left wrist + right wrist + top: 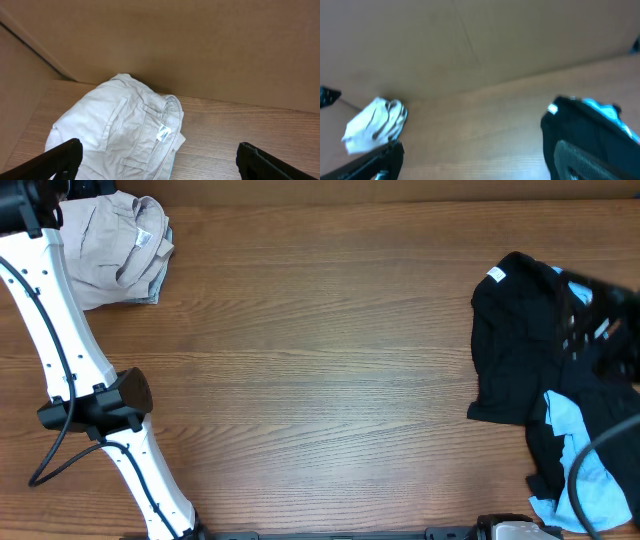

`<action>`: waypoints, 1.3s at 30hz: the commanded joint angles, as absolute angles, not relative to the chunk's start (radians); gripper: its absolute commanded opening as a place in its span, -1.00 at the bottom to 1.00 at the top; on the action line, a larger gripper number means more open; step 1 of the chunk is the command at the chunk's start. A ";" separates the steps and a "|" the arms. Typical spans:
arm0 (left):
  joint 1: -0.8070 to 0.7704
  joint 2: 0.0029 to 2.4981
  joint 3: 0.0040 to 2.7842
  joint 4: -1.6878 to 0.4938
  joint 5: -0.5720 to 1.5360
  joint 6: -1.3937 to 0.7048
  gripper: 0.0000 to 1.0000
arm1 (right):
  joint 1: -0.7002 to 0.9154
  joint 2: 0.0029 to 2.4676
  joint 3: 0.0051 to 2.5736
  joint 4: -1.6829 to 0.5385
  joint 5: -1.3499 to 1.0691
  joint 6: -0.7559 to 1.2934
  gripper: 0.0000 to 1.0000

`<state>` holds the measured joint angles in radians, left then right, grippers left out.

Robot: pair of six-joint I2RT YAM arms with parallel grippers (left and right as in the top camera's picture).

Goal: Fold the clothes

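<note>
Overhead view: I saw the beige khaki shorts [120,250] bunched at the wooden table's [320,380] far left corner.
Black garment [515,340]: it lay crumpled at the table's right edge, with a sky-blue garment [580,455] tangled in it.
Left gripper [160,162]: jaws were wide, gripping nothing, above the table beside the shorts.
Right gripper [480,162]: jaws were wide in a blurred picture, over the table's right side.

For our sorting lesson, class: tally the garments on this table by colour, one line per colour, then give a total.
Beige shorts: 1
Black garment: 1
Sky-blue garment: 1
Total: 3
A bluish edge under the beige shorts is too hidden to count.
</note>
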<state>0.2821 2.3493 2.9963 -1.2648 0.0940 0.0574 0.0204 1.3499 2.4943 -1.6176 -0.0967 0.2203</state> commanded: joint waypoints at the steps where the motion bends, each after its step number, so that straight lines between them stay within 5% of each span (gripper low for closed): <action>1: 0.286 2.343 2.999 -1.262 0.104 0.045 0.99 | 0.022 1.354 2.355 -1.478 -0.081 0.203 1.00; 20: 0.286 2.343 2.999 -1.262 0.104 0.045 0.99 | 0.054 0.648 0.684 -0.215 -0.106 0.201 1.00; 29: 0.286 2.343 2.999 -1.262 0.104 0.045 1.00 | 0.026 0.251 0.208 -0.045 -0.090 0.200 1.00; 39: 0.286 2.343 2.999 -1.262 0.104 0.045 1.00 | 0.026 0.091 0.010 0.059 -0.035 0.201 1.00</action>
